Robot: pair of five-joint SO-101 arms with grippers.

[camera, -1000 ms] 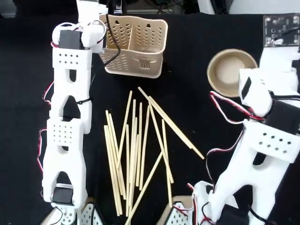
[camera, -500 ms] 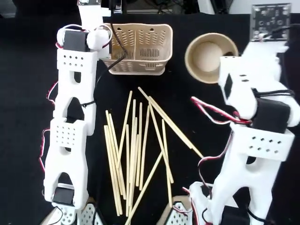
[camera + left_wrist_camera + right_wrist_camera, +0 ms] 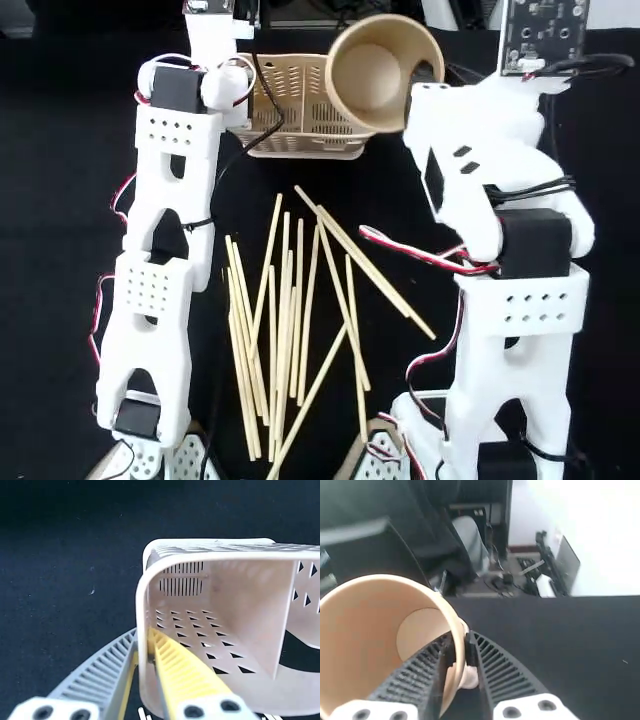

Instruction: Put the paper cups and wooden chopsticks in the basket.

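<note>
The basket (image 3: pixel 300 110) stands at the far side of the table (image 3: pixel 60 200), between my two arms. My left gripper (image 3: pixel 142 641) sits at its left end wall, with one finger inside the basket, one outside and the wall pinched between them. The wooden chopsticks (image 3: pixel 290 320) lie scattered on the table in front of the basket, between the arm bases, several crossing one another. My right gripper (image 3: pixel 459 641) straddles the paper cup (image 3: pixel 380 75) rim, one finger inside and one outside. From the high view the cup overlaps the basket's right end.
</note>
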